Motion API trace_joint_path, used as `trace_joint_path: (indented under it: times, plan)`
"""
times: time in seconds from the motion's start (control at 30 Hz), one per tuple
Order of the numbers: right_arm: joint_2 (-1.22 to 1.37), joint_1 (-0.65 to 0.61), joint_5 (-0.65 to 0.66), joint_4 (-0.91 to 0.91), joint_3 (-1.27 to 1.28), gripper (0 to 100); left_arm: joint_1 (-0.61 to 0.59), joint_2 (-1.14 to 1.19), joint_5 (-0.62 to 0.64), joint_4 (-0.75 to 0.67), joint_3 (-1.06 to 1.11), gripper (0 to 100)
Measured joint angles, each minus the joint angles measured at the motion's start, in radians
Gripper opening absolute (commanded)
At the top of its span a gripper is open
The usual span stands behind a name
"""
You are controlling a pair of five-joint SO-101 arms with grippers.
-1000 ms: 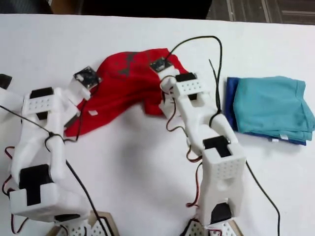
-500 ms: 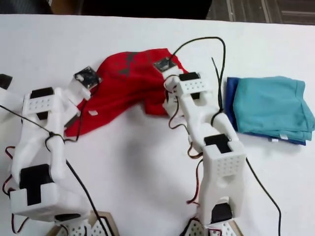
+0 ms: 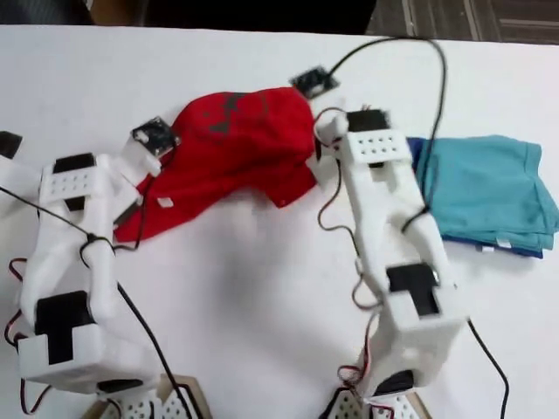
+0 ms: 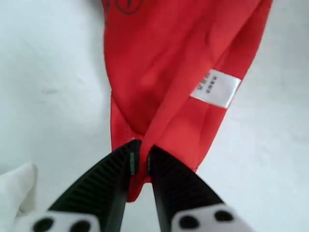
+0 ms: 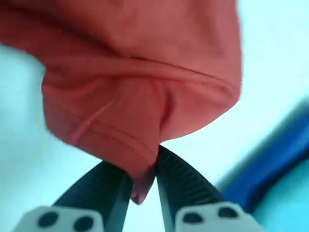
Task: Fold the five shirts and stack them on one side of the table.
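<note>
A red shirt [image 3: 231, 148] lies bunched across the middle of the white table [image 3: 262, 288], between the two arms. My left gripper [image 4: 140, 157] is shut on the red shirt [image 4: 174, 82] at one narrow end, near its white label [image 4: 216, 89]. At the shirt's other end my right gripper [image 5: 142, 181] is shut on a pinched fold of the red shirt [image 5: 135, 82], which hangs lifted from it. In the high view the left arm [image 3: 74, 227] stands at the shirt's left end and the right arm [image 3: 384, 218] at its right edge.
A folded teal shirt [image 3: 485, 188] lies on a folded blue shirt [image 3: 410, 161] at the table's right side, just beyond the right arm. Black and red cables [image 3: 428, 78] loop around both arms. The table's far edge [image 3: 262, 29] runs along the top.
My right arm has swung to the right toward the folded stack, with the red shirt's right end hanging from its gripper. The left arm has stayed put.
</note>
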Motion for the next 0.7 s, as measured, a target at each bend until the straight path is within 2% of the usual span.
trace_joint_path:
  times: [0.13, 0.3, 0.47, 0.6, 0.7]
  plan:
    - [-0.155, -0.002, 0.04, 0.002, 0.0, 2.0, 0.017, 0.0, 0.071, 0.126, -0.126, 3]
    - [-0.321, -0.002, 0.051, -0.003, 0.0, 2.0, 0.015, 0.0, 0.186, 0.376, -0.397, 3]
    - [-0.494, -0.003, 0.054, -0.003, 0.002, 2.0, 0.018, 0.0, 0.239, 0.621, -0.703, 3]
    - [-0.651, -0.003, 0.054, -0.038, 0.002, 2.0, 0.011, -0.006, 0.292, 0.678, -0.905, 3]
    - [-0.764, -0.003, 0.054, -0.069, 0.002, 2.0, 0.003, -0.058, 0.324, 0.686, -0.961, 3]
